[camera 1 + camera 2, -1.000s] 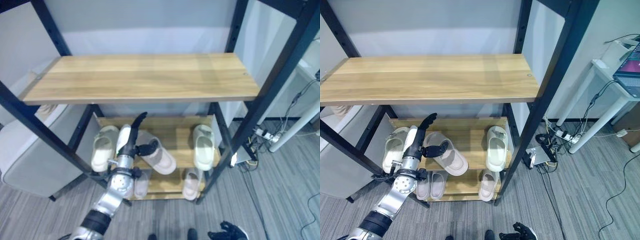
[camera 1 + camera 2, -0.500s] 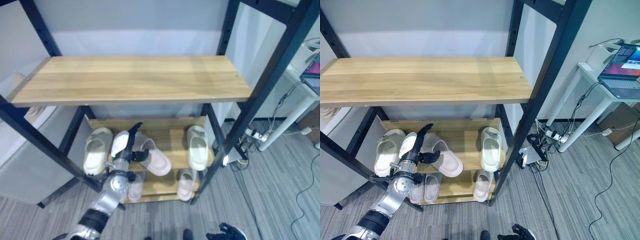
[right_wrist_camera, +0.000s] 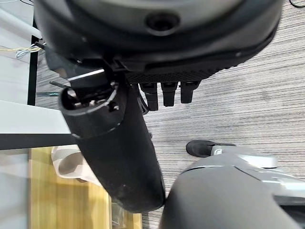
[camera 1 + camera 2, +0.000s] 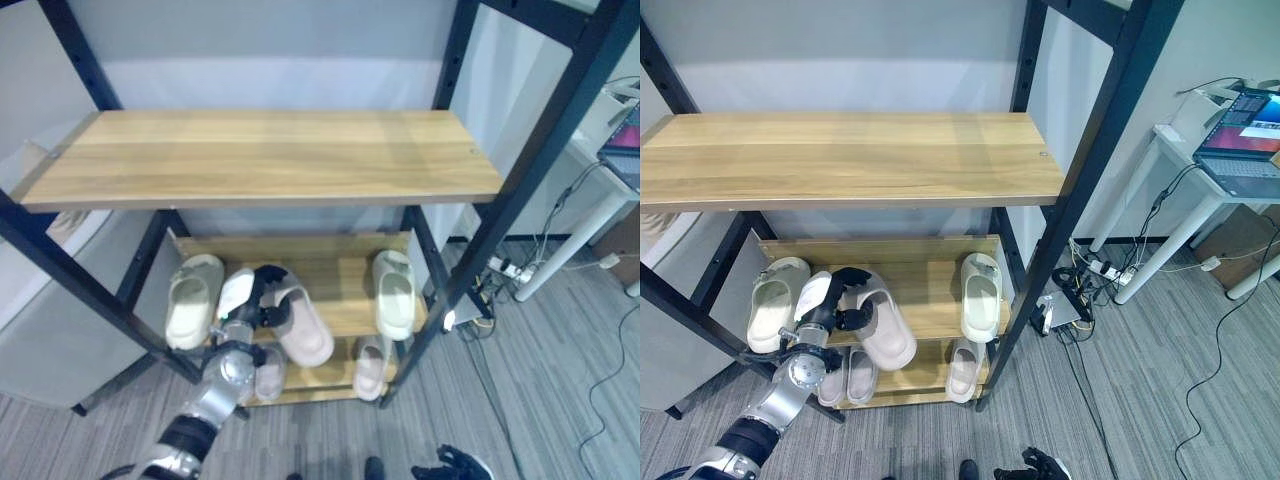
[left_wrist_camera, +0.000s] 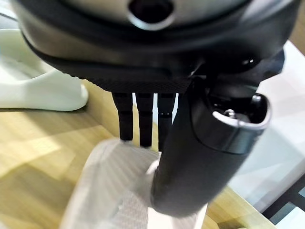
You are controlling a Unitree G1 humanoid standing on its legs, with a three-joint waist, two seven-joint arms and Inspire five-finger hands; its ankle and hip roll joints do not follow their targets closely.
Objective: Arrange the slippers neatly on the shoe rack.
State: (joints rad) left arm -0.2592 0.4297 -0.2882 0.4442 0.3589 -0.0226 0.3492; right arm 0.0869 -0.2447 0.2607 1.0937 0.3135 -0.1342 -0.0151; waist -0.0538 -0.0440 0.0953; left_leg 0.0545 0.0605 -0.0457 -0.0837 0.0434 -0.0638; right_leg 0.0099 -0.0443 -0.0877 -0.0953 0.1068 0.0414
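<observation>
Left hand on the middle-shelf slipper.
Left hand (image 4: 840,300) starts to close fingers and thumb on the slipper (image 4: 885,330) at lower left of frame; its long axis slants toward the lower right, askew beside the neighbouring slipper (image 4: 770,305).

No text, label, number or sign can be read anywhere.

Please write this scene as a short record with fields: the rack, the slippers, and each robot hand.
rack: shoe rack, black frame, wooden shelves, top shelf bare
middle shelf: cream slipper at left, beige slipper angled in the middle, cream slipper at right
bottom shelf: pale slippers
left robot hand: fingers starting to close on the beige slipper
right robot hand: idle, over the floor
</observation>
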